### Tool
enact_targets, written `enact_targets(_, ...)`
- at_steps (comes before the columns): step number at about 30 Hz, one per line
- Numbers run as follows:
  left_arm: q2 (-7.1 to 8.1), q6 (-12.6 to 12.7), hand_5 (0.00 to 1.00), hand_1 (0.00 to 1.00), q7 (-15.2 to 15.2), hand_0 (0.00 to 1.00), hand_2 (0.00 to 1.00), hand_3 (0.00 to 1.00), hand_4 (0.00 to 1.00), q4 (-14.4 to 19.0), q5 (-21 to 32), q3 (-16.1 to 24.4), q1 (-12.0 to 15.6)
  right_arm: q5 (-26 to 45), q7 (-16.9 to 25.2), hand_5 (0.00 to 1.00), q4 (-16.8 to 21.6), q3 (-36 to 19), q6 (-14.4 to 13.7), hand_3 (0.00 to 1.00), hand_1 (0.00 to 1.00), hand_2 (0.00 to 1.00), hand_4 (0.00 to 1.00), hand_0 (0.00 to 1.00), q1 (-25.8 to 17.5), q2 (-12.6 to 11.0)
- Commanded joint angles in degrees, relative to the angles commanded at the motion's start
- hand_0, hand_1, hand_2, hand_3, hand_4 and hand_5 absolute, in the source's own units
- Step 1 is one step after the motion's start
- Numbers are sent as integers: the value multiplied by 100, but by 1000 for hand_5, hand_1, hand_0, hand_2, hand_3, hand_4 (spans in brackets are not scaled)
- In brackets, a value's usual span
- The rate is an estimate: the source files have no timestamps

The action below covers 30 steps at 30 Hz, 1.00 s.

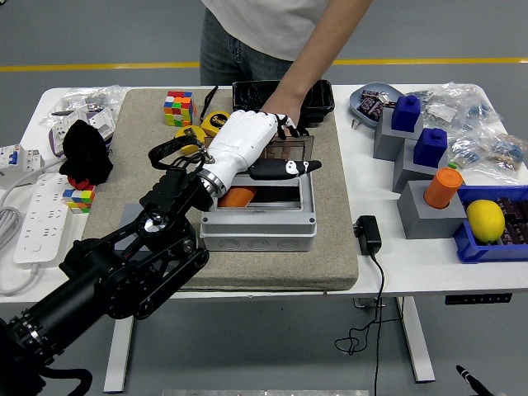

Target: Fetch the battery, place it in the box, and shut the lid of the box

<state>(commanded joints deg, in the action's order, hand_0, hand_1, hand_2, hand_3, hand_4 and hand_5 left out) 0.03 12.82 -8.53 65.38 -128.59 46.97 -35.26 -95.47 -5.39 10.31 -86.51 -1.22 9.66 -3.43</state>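
An orange battery point(238, 196) lies inside the grey box point(257, 224) on the mat, toward its left end. The box's dark see-through lid point(299, 142) stands raised at the back edge. My left hand point(299, 146), white with black fingertips, reaches over the box. Its fingers point(285, 125) hook over the lid's top edge and its thumb point(289, 167) lies in front of the lid. A person's hand point(285, 99) comes down from the far side just behind my fingers, at the black tray point(323, 97). The right arm is out of view but for a fingertip at the bottom right.
A Rubik's cube point(178, 108) and a yellow tape measure point(213, 120) lie at the mat's far left. A power strip point(37, 219) lies left. A black adapter point(368, 233) sits right of the mat. Grey blocks point(429, 210) and a lemon point(485, 220) stand right.
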Motion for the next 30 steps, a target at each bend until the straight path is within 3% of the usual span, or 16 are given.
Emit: enact_targets(30,109,-296,980,385,-201,339,454,520,998,428,158,-353,141,33,6,998,0,-20,-12,760,705,709,998,785,16,1)
